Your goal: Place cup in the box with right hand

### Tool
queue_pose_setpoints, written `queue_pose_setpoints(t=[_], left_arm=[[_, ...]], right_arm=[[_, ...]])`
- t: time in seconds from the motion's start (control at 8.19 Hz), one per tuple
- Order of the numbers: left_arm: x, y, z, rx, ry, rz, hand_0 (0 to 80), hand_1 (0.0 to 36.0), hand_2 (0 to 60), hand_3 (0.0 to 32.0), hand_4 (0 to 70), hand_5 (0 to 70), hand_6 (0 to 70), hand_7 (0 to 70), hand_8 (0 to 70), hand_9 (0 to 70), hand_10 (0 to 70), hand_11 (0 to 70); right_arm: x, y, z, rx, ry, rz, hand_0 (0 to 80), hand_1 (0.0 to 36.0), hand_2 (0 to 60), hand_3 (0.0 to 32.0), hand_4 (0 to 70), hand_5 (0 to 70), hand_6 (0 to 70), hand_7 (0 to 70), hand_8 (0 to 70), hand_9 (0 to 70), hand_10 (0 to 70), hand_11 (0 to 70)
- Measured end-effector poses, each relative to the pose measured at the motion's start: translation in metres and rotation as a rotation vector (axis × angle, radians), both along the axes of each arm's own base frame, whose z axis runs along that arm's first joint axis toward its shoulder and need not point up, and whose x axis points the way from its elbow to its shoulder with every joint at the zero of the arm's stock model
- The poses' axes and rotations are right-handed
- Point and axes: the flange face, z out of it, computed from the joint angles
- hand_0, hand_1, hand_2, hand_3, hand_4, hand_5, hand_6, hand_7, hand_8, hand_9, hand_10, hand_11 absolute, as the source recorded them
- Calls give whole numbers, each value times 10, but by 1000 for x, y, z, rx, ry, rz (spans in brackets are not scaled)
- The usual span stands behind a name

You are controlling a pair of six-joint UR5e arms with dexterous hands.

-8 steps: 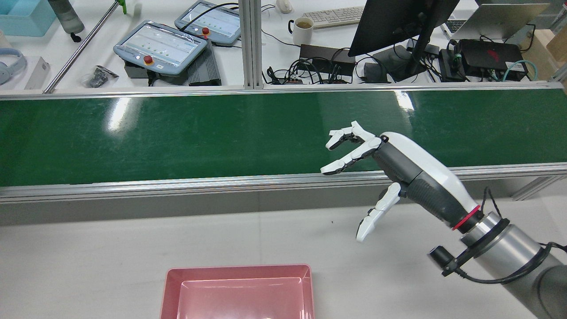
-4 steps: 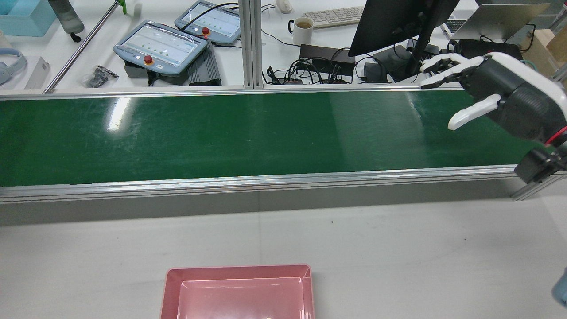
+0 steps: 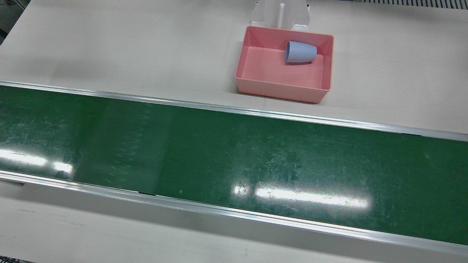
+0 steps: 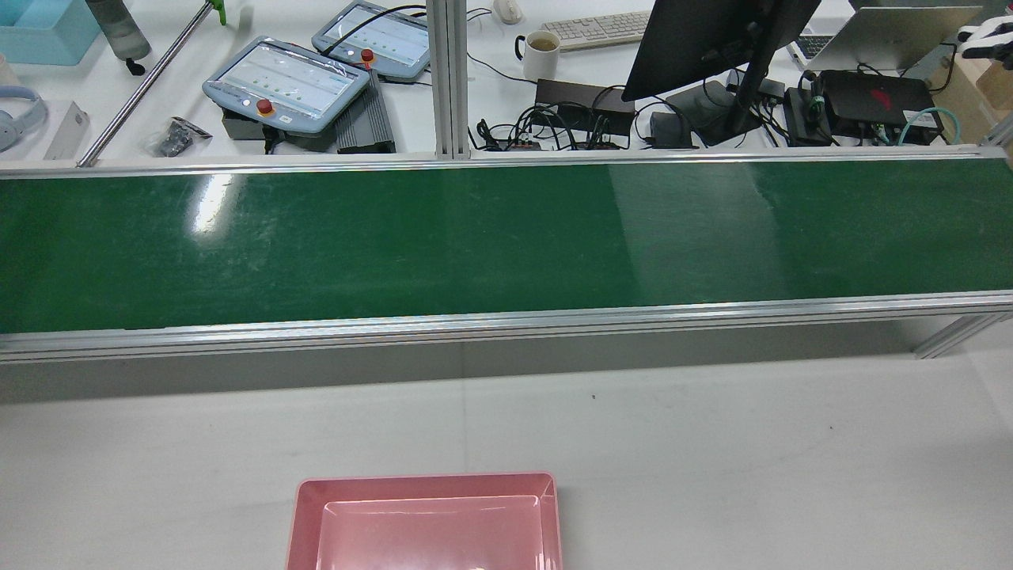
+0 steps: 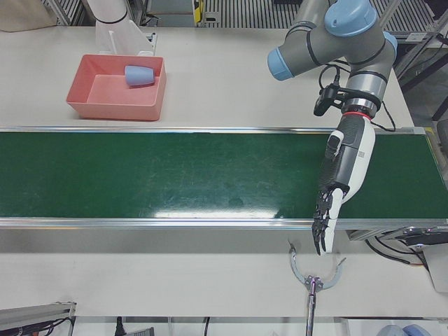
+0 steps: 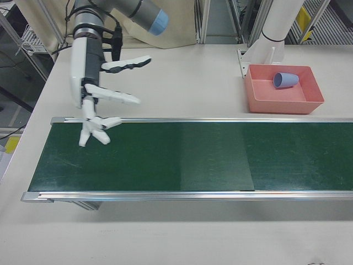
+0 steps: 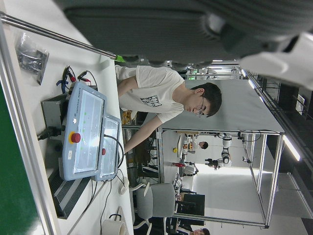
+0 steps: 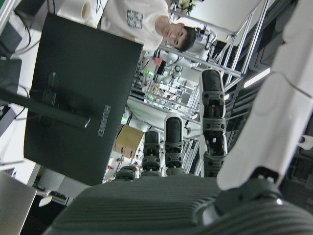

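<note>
Monitor (image 8: pixel 78 98) back — "HUAWEI", probably, lettering sideways and small

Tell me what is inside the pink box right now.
The pink box holds one blue cup, lying on its side near the back wall. The rest of the floor looks bare. The patch under the cup is hidden.

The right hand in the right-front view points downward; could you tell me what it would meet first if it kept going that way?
Probably the green conveyor belt. The right hand hangs open, fingers spread, its lower fingertips over the belt's end nearest it. Nothing shows between them, though its height above the belt is unclear.
</note>
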Motion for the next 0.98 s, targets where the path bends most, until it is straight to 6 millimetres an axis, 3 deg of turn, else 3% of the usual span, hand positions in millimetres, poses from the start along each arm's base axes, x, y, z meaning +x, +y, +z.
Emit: queue_pose_setpoints(t=[0.12,0.49,0.61,0.85,0.98], left_arm=[[0,0,0,0,0,0,0,0,0,0,0,0,0,0,0,0,0,0],[0,0,0,-1,0,0,0,0,0,0,0,0,0,0,0,0,0,0],[0,0,0,-1,0,0,0,0,0,0,0,0,0,0,0,0,0,0],[0,0,0,-1,0,0,0,0,0,0,0,0,0,0,0,0,0,0],[0,0,0,-1,0,0,0,0,0,0,0,0,0,0,0,0,0,0]], right_arm=[[36,1,35,-37,-8,64,484,0,0,0,549,16,114,509,109,231,24,35],[97,9,117,-126,-1,186,485,0,0,0,522,22,127,561,125,265,50,74],[108,10,138,-146,6,203,479,0,0,0,529,20,132,586,132,283,60,87],[115,7,174,-156,21,210,466,0,0,0,668,11,142,637,148,318,72,100],[116,6,184,-143,27,211,467,0,0,0,656,12,137,612,140,305,69,97]])
